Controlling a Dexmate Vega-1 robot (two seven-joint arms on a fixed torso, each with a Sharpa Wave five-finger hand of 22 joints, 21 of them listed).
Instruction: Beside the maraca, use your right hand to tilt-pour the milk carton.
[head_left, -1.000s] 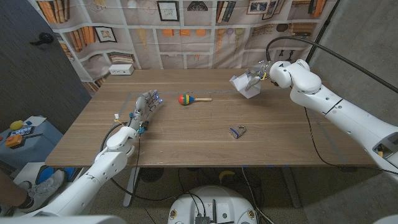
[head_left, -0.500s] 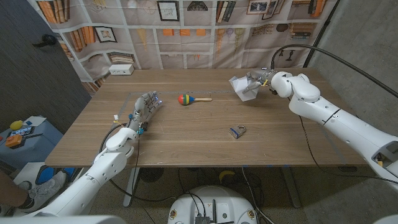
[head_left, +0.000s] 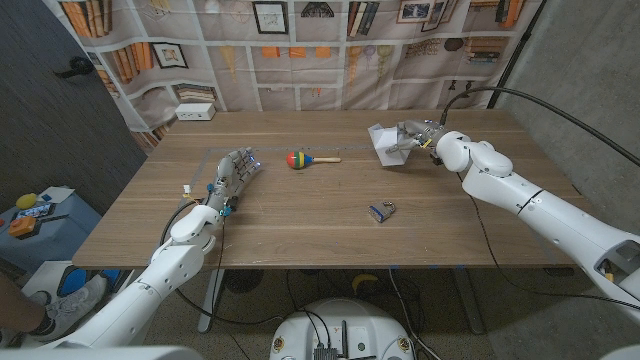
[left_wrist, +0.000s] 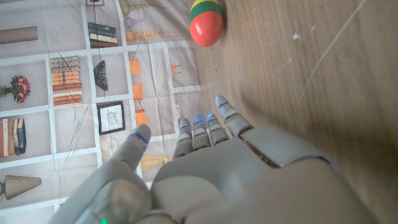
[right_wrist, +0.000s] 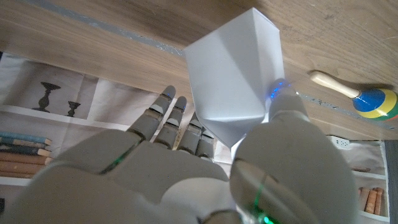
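Head view shows the right hand (head_left: 420, 133) clamped on the white milk carton (head_left: 385, 143), which is tipped over, well to the right of the maraca (head_left: 300, 159) on the table (head_left: 300, 215). Right wrist view has the thumb and fingers (right_wrist: 163, 118) pressing opposite faces. It looks light, thin-walled and easy to crush, so a gentle hold across the flat sides suits it. Left of the maraca, the left hand (head_left: 232, 176) holds nothing, fingers straight.

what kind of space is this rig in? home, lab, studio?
Likely a lab or test studio dressed as a home: a printed bookshelf backdrop hangs behind the wooden table, bare grey wall shows beside it, and cables trail off the arms.
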